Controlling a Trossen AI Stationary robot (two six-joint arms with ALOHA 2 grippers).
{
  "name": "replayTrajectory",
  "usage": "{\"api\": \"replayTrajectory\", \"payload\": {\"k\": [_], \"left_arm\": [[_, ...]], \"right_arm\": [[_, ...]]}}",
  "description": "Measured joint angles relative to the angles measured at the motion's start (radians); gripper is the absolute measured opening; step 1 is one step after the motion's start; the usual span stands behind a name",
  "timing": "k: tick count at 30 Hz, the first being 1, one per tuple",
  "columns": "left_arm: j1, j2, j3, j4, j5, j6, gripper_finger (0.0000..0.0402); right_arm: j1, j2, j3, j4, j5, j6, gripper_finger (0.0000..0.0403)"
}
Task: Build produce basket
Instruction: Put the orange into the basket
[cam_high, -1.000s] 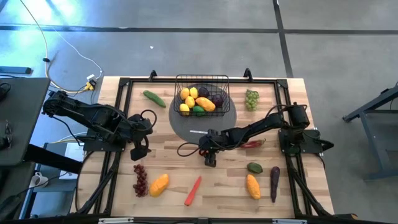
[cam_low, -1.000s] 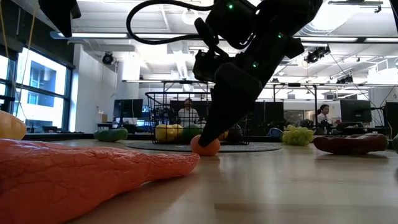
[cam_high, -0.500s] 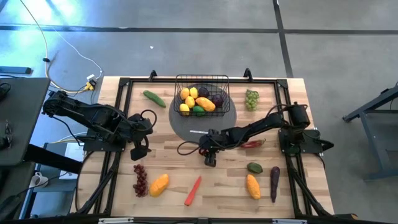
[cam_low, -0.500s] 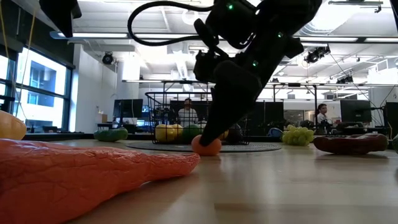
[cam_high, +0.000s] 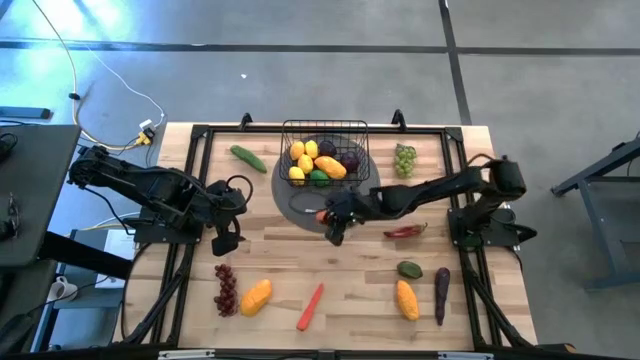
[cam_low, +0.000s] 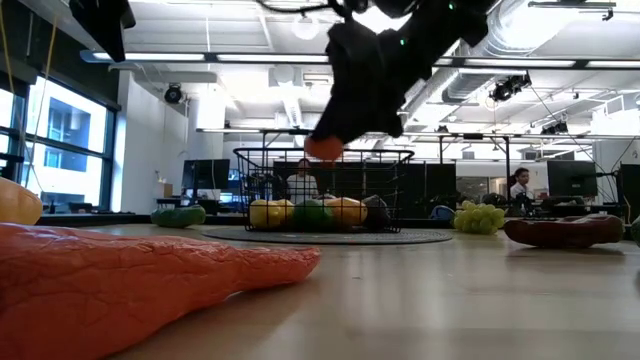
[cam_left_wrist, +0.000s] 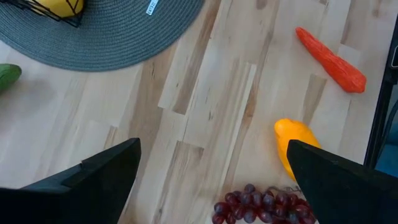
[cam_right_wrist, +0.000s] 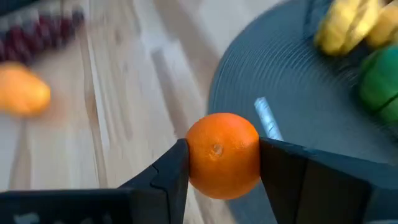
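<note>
The right claw (cam_right_wrist: 221, 155) grips a small round orange fruit (cam_right_wrist: 222, 154), raised clear of the table so it can pass over the black wire-mesh basket's (cam_high: 324, 127) rim; left claw (cam_left_wrist: 211, 168) wide, idle near the table's left edge

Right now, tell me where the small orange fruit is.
The orange fruit is off the table, clamped in the right pincer, above the grey mat's near edge, just in front of the basket.
</note>
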Motion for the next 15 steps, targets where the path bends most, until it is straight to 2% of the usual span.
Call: {"api": "replayTrajectory", "payload": {"k": [6, 12, 15], "left_arm": [[0.000, 0.000, 0.000, 0.002, -0.004, 0.033, 0.0394], [0.017, 0.000, 0.000, 0.003, -0.061, 0.041, 0.0394], [0.028, 0.000, 0.000, 0.003, -0.064, 0.043, 0.0394]], "right_arm": [[-0.055, -0.120, 0.000, -0.015, 0.089, 0.003, 0.0140], [-0.131, -0.225, 0.000, -0.054, 0.193, -0.035, 0.0140], [-0.179, -0.259, 0.000, -0.058, 0.208, -0.064, 0.0140]]}}
